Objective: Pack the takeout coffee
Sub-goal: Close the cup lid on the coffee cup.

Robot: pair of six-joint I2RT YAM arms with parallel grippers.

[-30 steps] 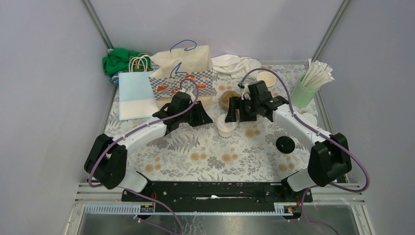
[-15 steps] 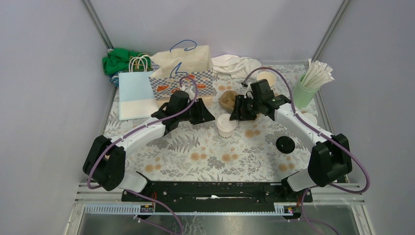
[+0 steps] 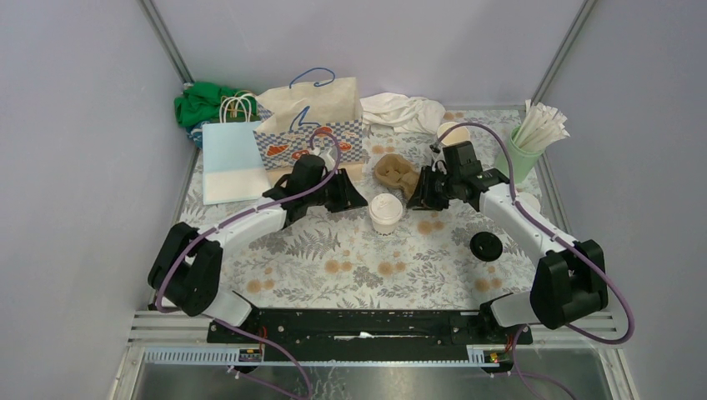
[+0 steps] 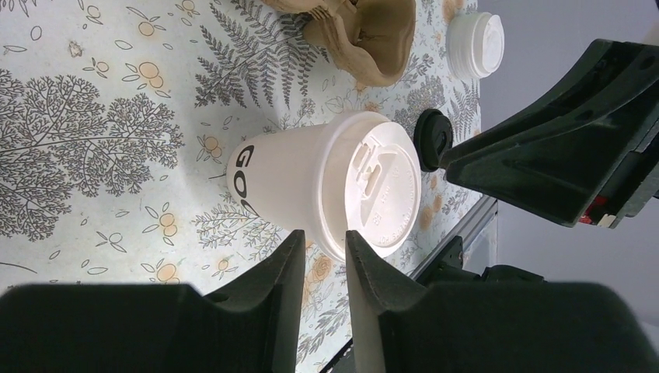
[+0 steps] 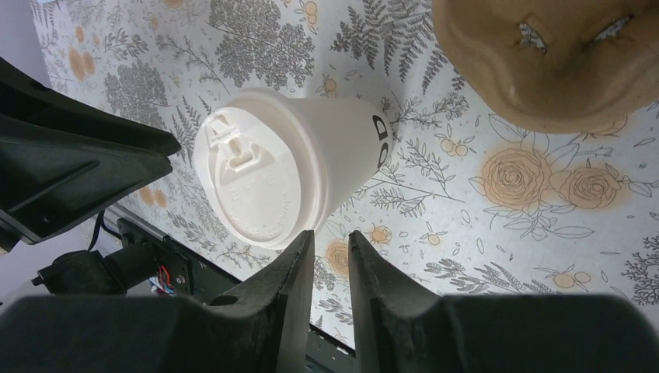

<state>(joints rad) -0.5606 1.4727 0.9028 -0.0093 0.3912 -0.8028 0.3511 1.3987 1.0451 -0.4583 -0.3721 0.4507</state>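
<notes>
A cream paper coffee cup (image 3: 386,213) with dark lettering and a white plastic lid stands upright mid-table. In the left wrist view the cup (image 4: 311,183) sits just beyond my left gripper (image 4: 324,233), whose jaws stand a narrow gap apart with only table showing between them. My right gripper (image 5: 332,233) is on the cup's other side, a little short of the cup (image 5: 311,155), and is also narrowly open and empty. In the top view the left gripper (image 3: 354,197) and right gripper (image 3: 414,197) flank the cup. A second, unlidded cup (image 3: 453,133) stands at the back.
A brown pulp cup carrier (image 3: 396,171) lies just behind the cup. Patterned paper bag (image 3: 313,117) and pale blue bag (image 3: 232,160) stand back left. A green tumbler of straws (image 3: 518,157), a loose white lid (image 3: 525,201) and a black lid (image 3: 486,246) are at the right.
My right gripper has moved slightly to the right, and its jaws have narrowed from wide open. The left gripper has barely moved. The lidded cup stays put.
</notes>
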